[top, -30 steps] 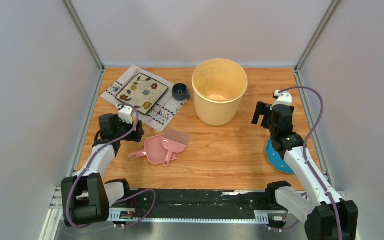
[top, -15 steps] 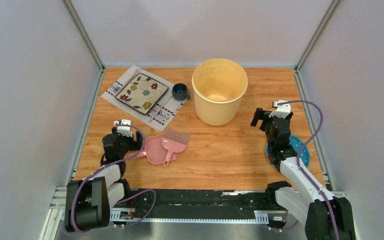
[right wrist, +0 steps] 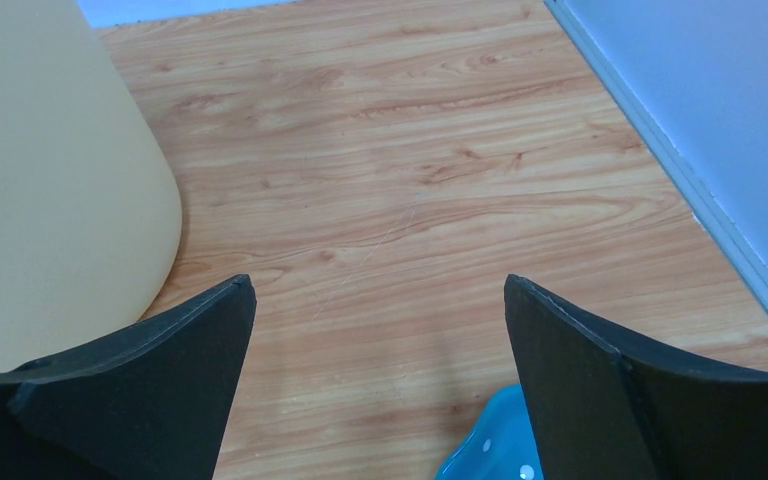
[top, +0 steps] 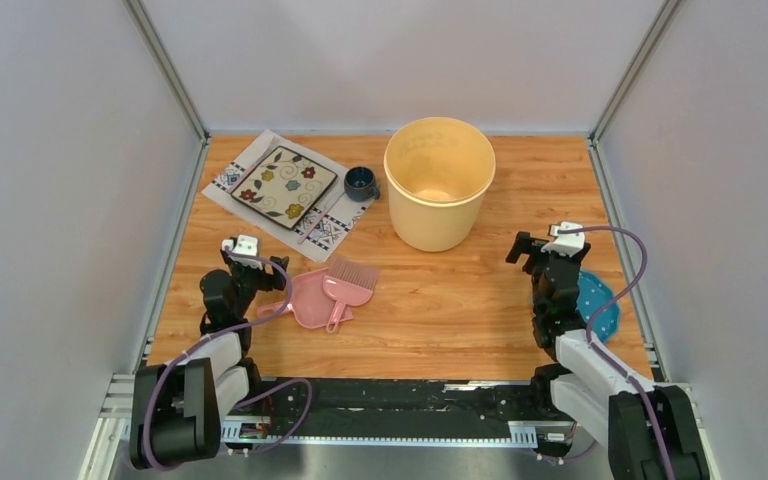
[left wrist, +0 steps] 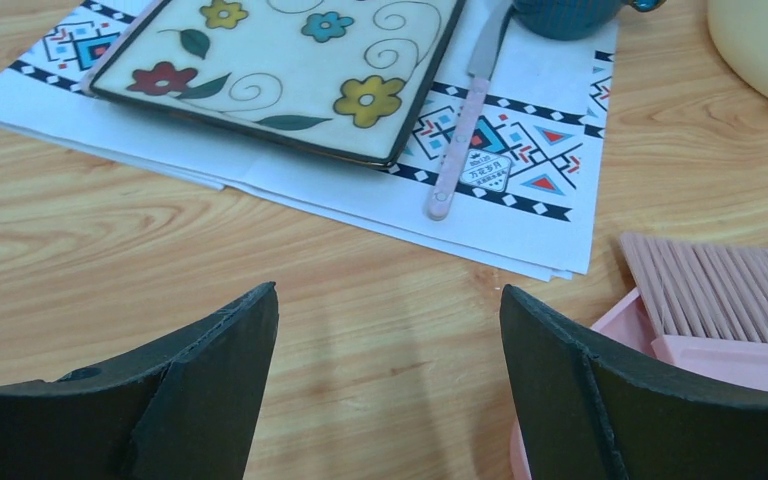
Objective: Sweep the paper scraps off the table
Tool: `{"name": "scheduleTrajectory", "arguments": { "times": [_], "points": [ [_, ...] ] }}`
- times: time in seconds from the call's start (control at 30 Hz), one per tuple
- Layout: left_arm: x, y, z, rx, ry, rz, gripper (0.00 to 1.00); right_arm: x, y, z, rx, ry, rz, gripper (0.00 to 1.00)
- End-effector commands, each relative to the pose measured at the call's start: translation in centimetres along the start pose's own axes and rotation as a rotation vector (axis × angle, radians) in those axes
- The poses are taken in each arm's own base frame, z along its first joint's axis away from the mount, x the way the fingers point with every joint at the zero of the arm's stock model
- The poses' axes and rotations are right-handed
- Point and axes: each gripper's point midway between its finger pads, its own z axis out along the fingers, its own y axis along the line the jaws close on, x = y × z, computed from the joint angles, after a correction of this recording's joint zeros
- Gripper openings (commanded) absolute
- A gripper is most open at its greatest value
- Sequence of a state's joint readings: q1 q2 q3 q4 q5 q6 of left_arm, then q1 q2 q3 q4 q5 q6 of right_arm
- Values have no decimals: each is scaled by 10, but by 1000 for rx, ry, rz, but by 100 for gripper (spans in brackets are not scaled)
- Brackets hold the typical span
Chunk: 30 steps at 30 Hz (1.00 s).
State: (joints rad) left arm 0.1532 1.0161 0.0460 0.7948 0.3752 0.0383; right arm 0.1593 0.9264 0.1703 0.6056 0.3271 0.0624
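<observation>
Table (top: pixel 440 310): orange-brown wood grain, fills the floor of the top view; both wrist cams show only patches of it. Cream bin (top: pixel 438 215) stands upright at far centre. Top cam looks into its mouth, where a faint pinkish patch lies on the bottom, too blurred to id. R wrist cam gets only the bin's outer wall at its left edge. Paper scraps: can't make them out in any view, so their place is not readable. White patterned placemat (top: pixel 222 190) lies far left, w/ the floral square plate (top: pixel 284 183) on it. Pink dustpan (top: pixel 305 300) lies near-left of centre, w/ the pink brush (top: pixel 345 285) lying on it, bristles toward the far side. Blue dotted dish (top: pixel 600 305) lies flat near the right edge, partly behind the R arm; R wrist cam catches just a sliver at the bottom. Dark blue cup (top: pixel 361 183) stands at the mat's right corner, just beside the bin. Pink-handled utensil (left wrist: pixel 460 150) lies on the mat beside the plate. The printed label on the mat by its handle shows only in L wrist cam; top cam shows the utensil as a thin line. Left gripper (left wrist: pixel 388 300): jaws spread wide, empty, over bare wood near the mat, dustpan just beside its right finger; contact there can't be told. Right gripper (right wrist: pixel 380 285): jaws wide, empty, above bare wood between bin and dish.
</observation>
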Motion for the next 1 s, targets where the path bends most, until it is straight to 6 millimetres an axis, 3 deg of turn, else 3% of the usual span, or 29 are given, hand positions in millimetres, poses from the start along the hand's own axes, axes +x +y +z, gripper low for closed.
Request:
{"name": "scheduleTrajectory", "arguments": {
  "times": [0.0, 0.03, 0.37, 0.47, 0.5, 0.53, 0.6, 0.77, 0.97],
  "points": [
    [67, -29, -38, 49, 92, -71, 88, -18, -13, 5, 77, -87, 1, 100],
    [66, -25, -37, 34, 87, -54, 88, -9, -15, 3, 82, -79, -1, 100],
    [66, -16, -29, -6, 119, -81, 88, 2, -3, 18, 14, -102, -51, 100],
    [69, -19, -29, -9, 127, -72, 88, 12, 1, 23, -4, -80, -75, 100],
    [59, -20, -28, -9, 83, -30, 88, 13, 3, 26, -10, -75, -83, 100],
    [68, -26, -33, 1, 98, -3, 89, 20, 4, 28, -15, -55, -93, 100],
    [67, -29, -33, -11, 89, 84, 89, 19, 3, 30, -6, -57, -92, 100],
    [77, -22, -33, -55, 138, 65, 89, 20, 4, 31, -7, -41, -91, 100],
    [73, -21, -33, -58, 117, 67, 89, 22, 1, 40, 2, -1, -75, 100]
  ]
}}
